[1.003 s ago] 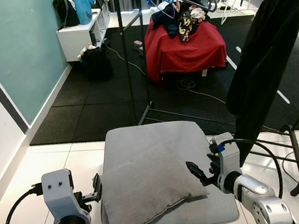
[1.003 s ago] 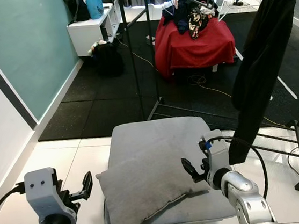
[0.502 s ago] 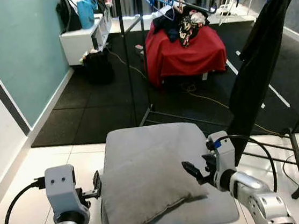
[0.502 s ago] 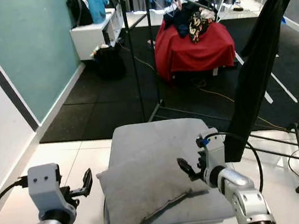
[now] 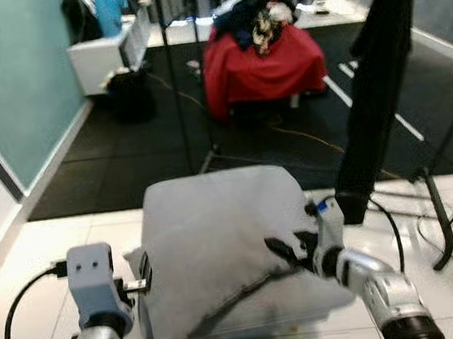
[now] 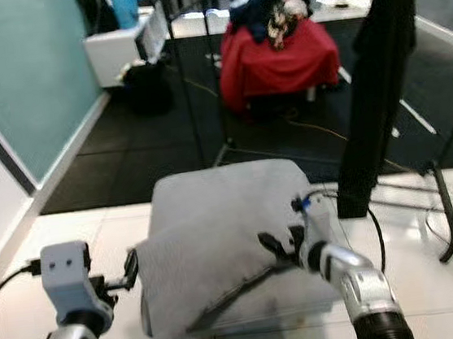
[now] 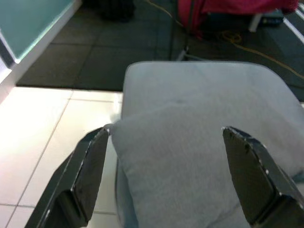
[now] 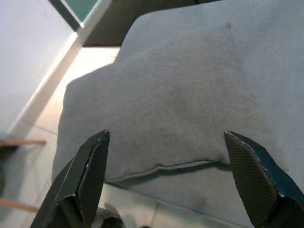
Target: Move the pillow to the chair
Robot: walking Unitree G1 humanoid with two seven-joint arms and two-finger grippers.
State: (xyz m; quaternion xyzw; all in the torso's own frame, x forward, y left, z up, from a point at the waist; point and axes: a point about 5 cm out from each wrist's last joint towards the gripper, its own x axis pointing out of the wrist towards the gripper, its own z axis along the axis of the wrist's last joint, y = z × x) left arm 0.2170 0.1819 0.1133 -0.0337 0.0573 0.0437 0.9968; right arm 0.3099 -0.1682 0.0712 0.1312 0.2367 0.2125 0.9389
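A grey pillow (image 5: pixel 203 283) lies on the front of the grey padded chair seat (image 5: pixel 221 195), its near corner hanging over the seat's front edge. My left gripper (image 5: pixel 143 275) is at the pillow's left edge, open; in the left wrist view the pillow (image 7: pixel 180 161) lies between and beyond the spread fingers (image 7: pixel 88 173). My right gripper (image 5: pixel 283 251) is at the pillow's right corner, also open. In the right wrist view its fingers (image 8: pixel 251 173) straddle the pillow (image 8: pixel 161 109) with a wide gap.
A black garment (image 5: pixel 372 79) hangs on a stand right of the chair, whose black legs (image 5: pixel 437 219) reach over the white tiles. Behind are a thin metal pole (image 5: pixel 172 69), a red-draped heap of clothes (image 5: pixel 263 59), a white shelf (image 5: pixel 103 57), a black bag (image 5: pixel 130 94) and floor cables.
The whole picture has shifted and blurred, so the camera moved. My right gripper has come down toward the pillow's right corner. The pillow lies where it was.
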